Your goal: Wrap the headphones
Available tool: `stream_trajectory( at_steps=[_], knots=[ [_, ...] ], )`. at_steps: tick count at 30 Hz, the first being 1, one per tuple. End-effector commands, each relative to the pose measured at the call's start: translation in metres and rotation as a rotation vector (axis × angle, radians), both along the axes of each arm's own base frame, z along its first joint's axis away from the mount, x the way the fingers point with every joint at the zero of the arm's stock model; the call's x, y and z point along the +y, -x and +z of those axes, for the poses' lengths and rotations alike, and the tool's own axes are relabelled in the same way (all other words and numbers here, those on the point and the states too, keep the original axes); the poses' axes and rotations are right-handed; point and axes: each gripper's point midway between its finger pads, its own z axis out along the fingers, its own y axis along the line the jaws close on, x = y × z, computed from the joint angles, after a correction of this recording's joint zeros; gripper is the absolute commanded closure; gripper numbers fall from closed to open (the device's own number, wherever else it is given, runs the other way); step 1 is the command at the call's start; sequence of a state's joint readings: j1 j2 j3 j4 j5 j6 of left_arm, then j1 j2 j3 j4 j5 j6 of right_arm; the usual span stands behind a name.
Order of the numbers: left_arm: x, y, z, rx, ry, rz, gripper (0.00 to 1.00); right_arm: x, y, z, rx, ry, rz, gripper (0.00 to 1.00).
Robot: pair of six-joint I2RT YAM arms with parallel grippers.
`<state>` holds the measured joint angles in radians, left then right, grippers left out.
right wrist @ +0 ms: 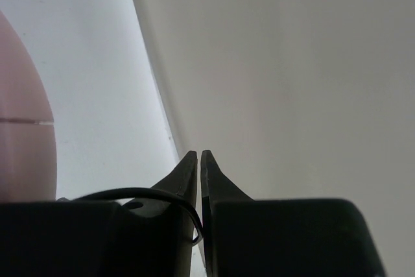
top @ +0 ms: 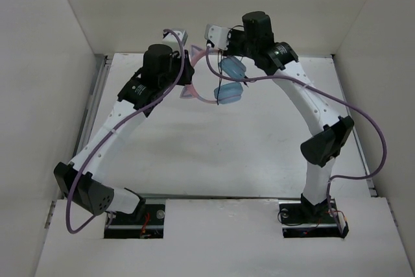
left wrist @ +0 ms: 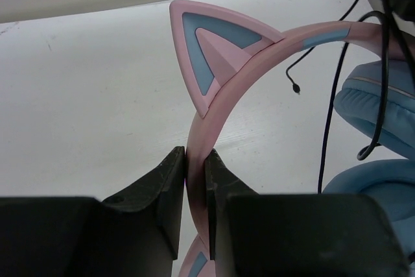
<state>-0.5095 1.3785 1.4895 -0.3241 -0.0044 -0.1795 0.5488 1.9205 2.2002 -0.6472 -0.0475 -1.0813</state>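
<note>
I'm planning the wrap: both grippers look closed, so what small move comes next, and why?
Probably the right gripper should carry the cable around the ear cups. Its jaws are shut on that thin black cable, while the left gripper clamps the pink headband, giving a steady anchor.

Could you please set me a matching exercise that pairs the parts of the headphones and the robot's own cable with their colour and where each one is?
Things:
1. headband
2. ear cups
3. thin cable
4. thick cable

Descriptions:
A. purple, running along an arm
B. black, caught in the jaws of the right gripper
C. pink, clamped in the jaws of the left gripper
D. light blue, between the two arms

Pairs: 1-C, 2-D, 3-B, 4-A
</note>
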Motion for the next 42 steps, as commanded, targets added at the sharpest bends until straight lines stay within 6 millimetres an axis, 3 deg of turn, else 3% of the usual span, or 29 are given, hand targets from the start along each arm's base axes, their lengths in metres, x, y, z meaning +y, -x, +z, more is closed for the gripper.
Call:
stream_trajectory(
  at_steps=[1, 8, 16, 21, 42],
  knots=[
    [-0.005, 0.017, 0.083, -0.165, 0.159, -0.037, 1.00, 0.004, -0.001, 0.008, 0.025, -0.084, 0.012, 0.87],
    [-0.002, 0.023, 0.098, -0.177, 0.186, -0.043, 1.00, -0.002, -0.003, 0.006, 0.110, -0.186, 0.018, 0.85],
    [-0.005, 0.026, 0.112, -0.189, 0.206, -0.057, 1.00, 0.005, 0.016, 0.012, 0.274, -0.368, 0.102, 0.83],
    [-0.008, 0.028, 0.123, -0.200, 0.224, -0.068, 1.00, 0.010, 0.027, 0.005, 0.389, -0.450, 0.137, 0.83],
    [-0.014, 0.024, 0.165, -0.247, 0.299, -0.092, 1.00, 0.057, 0.085, 0.034, 0.876, -0.876, 0.403, 0.77]
  ],
)
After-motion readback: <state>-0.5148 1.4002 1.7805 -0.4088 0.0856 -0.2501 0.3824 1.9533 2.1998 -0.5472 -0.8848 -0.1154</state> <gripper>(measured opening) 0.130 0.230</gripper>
